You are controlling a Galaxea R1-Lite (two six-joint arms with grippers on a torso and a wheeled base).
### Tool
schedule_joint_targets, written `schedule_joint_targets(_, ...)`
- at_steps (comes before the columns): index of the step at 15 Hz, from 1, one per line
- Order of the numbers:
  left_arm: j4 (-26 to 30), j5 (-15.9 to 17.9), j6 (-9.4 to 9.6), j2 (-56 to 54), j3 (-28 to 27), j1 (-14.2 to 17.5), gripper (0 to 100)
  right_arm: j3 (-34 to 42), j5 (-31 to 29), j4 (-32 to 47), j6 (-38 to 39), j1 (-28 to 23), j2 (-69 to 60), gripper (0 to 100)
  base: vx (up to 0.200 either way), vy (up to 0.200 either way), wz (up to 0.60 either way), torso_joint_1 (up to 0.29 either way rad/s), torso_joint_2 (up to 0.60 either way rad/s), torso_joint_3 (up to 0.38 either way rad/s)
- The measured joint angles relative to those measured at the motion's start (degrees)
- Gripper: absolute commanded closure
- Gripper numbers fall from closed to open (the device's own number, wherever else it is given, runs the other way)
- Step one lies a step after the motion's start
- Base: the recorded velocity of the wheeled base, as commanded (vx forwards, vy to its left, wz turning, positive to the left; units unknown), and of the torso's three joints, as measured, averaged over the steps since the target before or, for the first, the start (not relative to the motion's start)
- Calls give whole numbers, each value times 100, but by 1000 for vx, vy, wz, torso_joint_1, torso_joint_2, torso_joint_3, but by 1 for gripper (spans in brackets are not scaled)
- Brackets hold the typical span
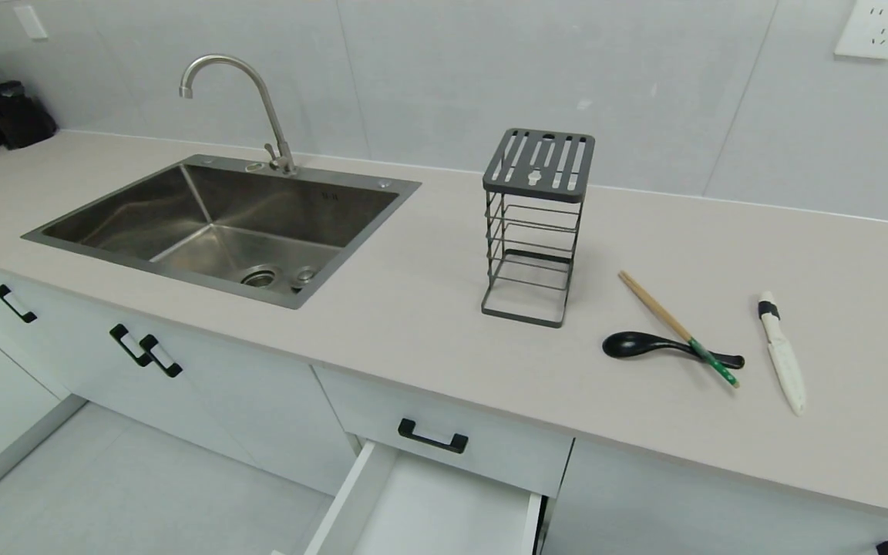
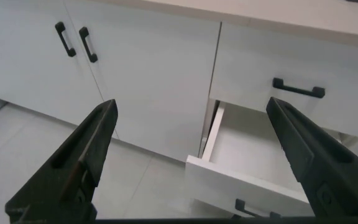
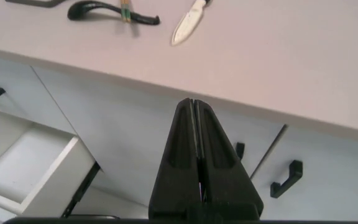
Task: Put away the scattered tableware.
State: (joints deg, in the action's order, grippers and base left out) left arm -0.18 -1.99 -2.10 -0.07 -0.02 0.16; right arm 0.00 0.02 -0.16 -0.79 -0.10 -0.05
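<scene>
Drawer (image 2: pixel 247 149) open, left end effector (image 2: pixel 191 106) spread low before it | right end effector (image 3: pixel 196 106) pressed together, below countertop (image 3: pixel 278 56) edge

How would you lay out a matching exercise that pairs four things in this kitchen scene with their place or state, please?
Things:
1. spoon
2. chopsticks
3. drawer
4. right gripper

Place or state:
A. pulled open below the counter
B. fingers shut together, holding nothing
C. lying across the spoon's handle
D. black, lying on the counter under another utensil

Pairs: 1-D, 2-C, 3-A, 4-B
</scene>
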Motion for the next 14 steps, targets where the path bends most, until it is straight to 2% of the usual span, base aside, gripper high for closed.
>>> schedule_joint_targets(4,-6,-1,-1,0,2,0,0,0,40,0,-10,0,-2,100,0,0,0,258,-499,-243)
schedule_joint_targets(5,-2,-1,-4,0,2,0,0,0,41,0,-7,0,0,0,0,0,0,115,-203,-95)
schedule_joint_targets(14,0,-1,-6,0,2,0,0,0,35,2,28,-6,-2,0,0,0,0,11,-19,-9)
